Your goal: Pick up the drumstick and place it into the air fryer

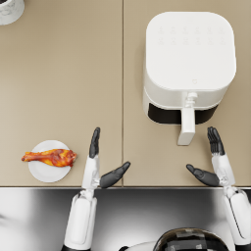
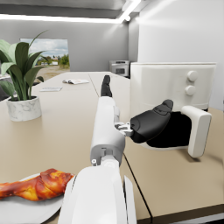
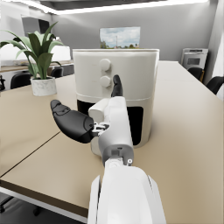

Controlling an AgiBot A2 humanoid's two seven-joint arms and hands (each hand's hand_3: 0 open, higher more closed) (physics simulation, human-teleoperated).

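Note:
A browned drumstick [image 1: 50, 157] lies on a small white plate [image 1: 47, 172] near the table's front left edge; the left wrist view shows the drumstick [image 2: 35, 185] beside my forearm. The white air fryer [image 1: 188, 63] stands at the right, its drawer handle [image 1: 187, 125] pointing toward me. My left hand [image 1: 104, 164] is open, fingers together and thumb out, hovering to the right of the plate and apart from it. In front of the fryer, just right of the handle, my right hand [image 1: 212, 159] is open too. The air fryer [image 3: 117, 83] fills the right wrist view behind my right hand [image 3: 83, 118].
A potted plant in a marble-look pot [image 1: 10, 9] stands at the far left corner; the pot [image 2: 24, 108] shows in the left wrist view. A seam [image 1: 122, 88] runs down the tan tabletop. The table's front edge [image 1: 122, 186] lies just under both hands.

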